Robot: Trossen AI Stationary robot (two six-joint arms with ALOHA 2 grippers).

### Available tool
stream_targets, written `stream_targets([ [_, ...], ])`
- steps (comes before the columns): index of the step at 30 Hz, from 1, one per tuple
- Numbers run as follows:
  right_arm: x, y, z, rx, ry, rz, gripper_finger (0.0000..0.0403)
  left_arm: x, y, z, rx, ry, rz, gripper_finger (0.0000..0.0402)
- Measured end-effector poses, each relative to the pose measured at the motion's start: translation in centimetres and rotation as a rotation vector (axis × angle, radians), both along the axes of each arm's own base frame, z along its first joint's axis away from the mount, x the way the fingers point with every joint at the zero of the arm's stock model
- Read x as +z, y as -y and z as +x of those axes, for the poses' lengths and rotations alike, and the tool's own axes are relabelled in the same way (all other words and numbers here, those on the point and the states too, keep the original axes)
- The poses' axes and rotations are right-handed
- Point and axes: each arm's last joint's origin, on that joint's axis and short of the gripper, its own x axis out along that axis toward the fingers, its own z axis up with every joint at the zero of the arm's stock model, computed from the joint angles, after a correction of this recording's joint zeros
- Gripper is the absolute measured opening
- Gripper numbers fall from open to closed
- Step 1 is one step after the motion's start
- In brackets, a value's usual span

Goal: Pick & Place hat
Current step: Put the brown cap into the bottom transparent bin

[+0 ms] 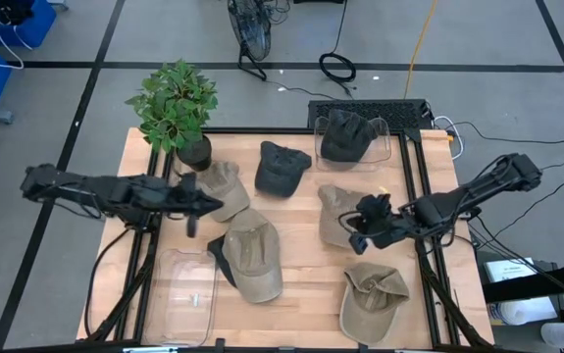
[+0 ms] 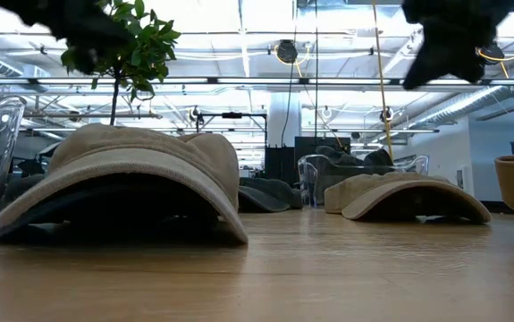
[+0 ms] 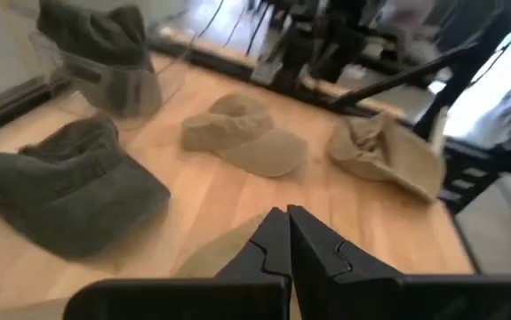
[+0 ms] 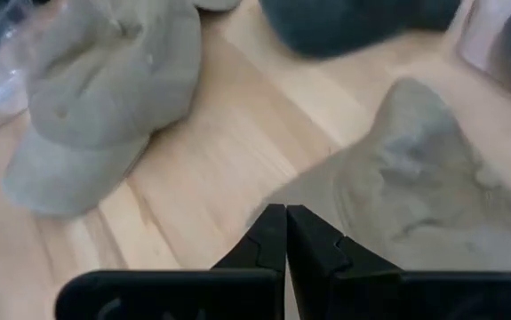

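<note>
Several caps lie on the wooden table (image 1: 301,284). Tan ones: one beside the plant (image 1: 225,184), one in the middle (image 1: 254,257) (image 2: 122,170), one toward the right (image 1: 338,211) (image 4: 433,178), and one upside down near the front (image 1: 372,299). A dark cap (image 1: 282,169) rests on its brim. Another dark cap (image 1: 348,135) sits in the far clear bin. My left gripper (image 1: 195,208) (image 3: 289,215) is shut and hovers beside the tan cap by the plant. My right gripper (image 1: 363,227) (image 4: 285,212) is shut above the right tan cap's near edge.
A potted plant (image 1: 176,103) stands at the far left corner. A clear bin (image 1: 181,292) sits at the near left, holding only a small bit. Bare wood shows between the middle cap and the right tan cap. Dark rails (image 1: 421,176) run along the table sides.
</note>
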Motion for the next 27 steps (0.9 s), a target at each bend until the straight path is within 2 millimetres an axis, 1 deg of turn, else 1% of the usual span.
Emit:
stream_targets([
  [5,-1.9,1.1,-2.7,0.032,0.042,0.06,0.0,1.8,0.9,4.5,0.09,-0.083,-0.002,0.0002],
  [9,-3.0,1.7,-4.5,0.079,0.074,0.101,0.0,2.1,1.4,7.8,0.17,-0.153,-0.034,0.0002],
  [11,-3.3,2.0,-5.2,0.098,0.099,0.104,0.0,2.2,1.7,9.0,0.21,-0.191,-0.044,0.0002],
  [13,-3.5,2.2,-5.7,0.126,0.112,0.104,0.0,2.6,2.4,10.2,0.245,-0.219,-0.053,0.0001],
  [17,-3.6,2.5,-6.4,0.18,0.136,0.065,0.0,3.5,4.1,11.5,0.313,-0.369,-0.056,0.0001],
  [20,-3.4,2.6,-6.6,0.222,0.156,0.027,0.0,4.0,4.9,11.7,0.385,-0.512,-0.071,0.0001],
  [24,-3.3,2.6,-6.7,0.251,0.157,-0.004,0.0,4.2,4.9,11.7,0.46,-0.623,-0.094,0.0018],
  [27,-3.3,2.6,-6.7,0.25,0.158,-0.003,0.0,4.0,4.7,11.9,0.424,-0.657,-0.098,0.0042],
])
